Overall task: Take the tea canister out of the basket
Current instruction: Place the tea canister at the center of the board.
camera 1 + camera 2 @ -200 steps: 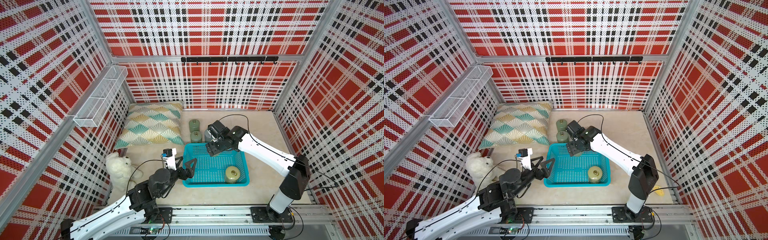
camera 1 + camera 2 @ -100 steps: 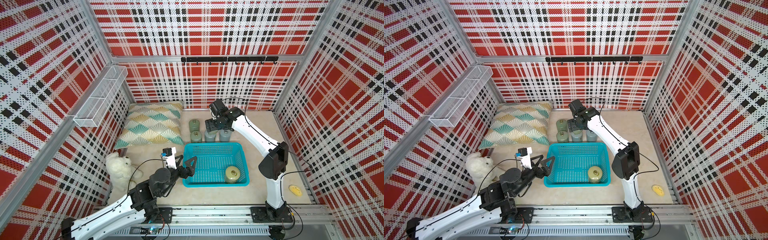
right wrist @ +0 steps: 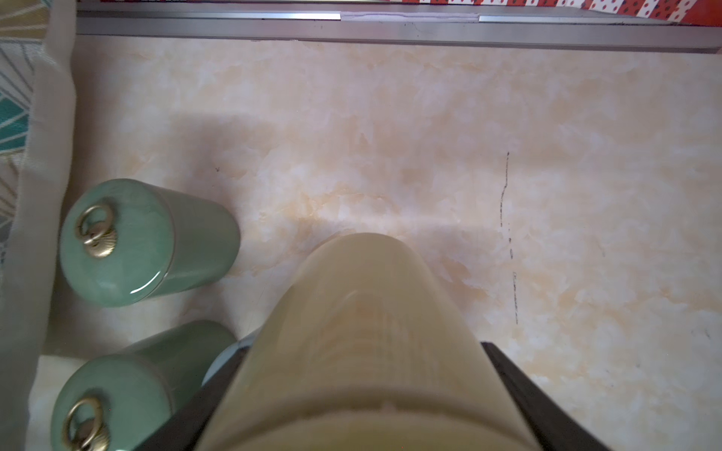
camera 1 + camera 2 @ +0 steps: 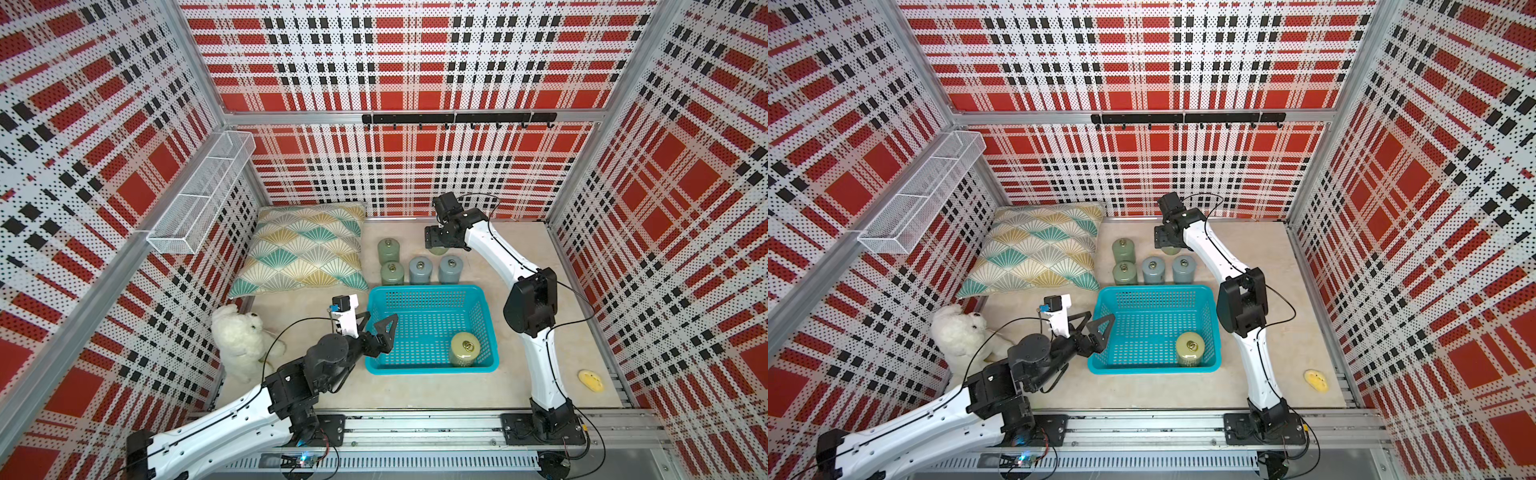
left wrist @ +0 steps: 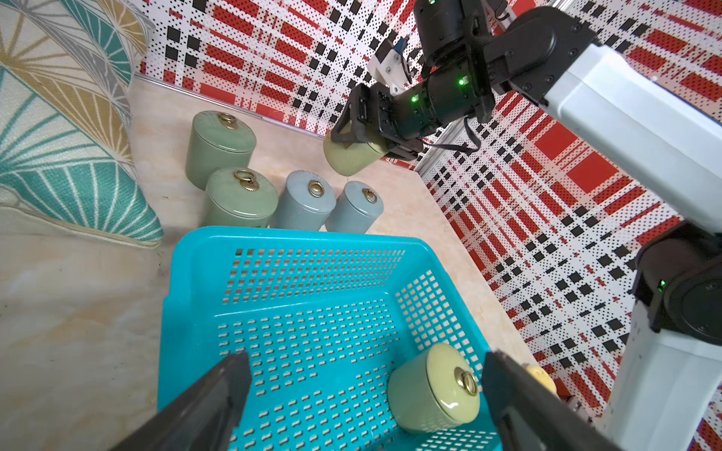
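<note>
Pale-yellow canister (image 5: 351,158) clamped in right jaws, four others (image 4: 419,269) near — yellow twin (image 4: 464,348) in basket (image 4: 428,291), left jaws wide over rim.

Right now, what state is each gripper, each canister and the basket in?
Right gripper: shut on the held canister, which is tilted, outside the basket.
Left gripper: open, empty, beside the basket.
Basket: upright, one canister inside.
Canister in basket: upright, lid on.
Green canisters: upright, lidded, behind the basket.
Grey-blue canisters: upright, lidded, behind the basket.
</note>
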Controlling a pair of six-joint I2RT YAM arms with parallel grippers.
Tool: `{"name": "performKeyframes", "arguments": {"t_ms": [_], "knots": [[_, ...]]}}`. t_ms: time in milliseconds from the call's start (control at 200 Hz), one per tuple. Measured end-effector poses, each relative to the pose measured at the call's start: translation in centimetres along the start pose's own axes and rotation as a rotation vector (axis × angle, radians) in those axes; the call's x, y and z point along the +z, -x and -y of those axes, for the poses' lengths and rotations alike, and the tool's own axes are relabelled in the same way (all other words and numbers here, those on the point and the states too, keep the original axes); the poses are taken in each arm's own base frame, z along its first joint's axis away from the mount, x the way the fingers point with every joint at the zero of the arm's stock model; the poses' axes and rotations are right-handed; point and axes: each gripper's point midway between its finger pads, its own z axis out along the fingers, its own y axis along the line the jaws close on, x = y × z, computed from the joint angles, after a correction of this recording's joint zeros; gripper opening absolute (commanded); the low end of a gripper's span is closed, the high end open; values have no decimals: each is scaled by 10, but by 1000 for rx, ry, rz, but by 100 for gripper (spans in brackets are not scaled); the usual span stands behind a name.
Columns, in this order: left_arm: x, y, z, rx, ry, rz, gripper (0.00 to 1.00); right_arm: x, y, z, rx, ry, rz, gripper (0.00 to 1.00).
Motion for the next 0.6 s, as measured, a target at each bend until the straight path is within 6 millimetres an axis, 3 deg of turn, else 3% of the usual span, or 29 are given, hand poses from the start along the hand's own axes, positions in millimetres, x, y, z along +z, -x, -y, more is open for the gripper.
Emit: {"name": "performKeyframes", "arguments": {"t_ms": [220, 596], "knots": [[5, -6, -1, 7, 14, -24, 99, 35, -6, -6, -4, 4, -11, 74], [9, -9, -1, 14, 23, -36, 99, 66, -12, -24, -16, 47, -5, 75]]}}
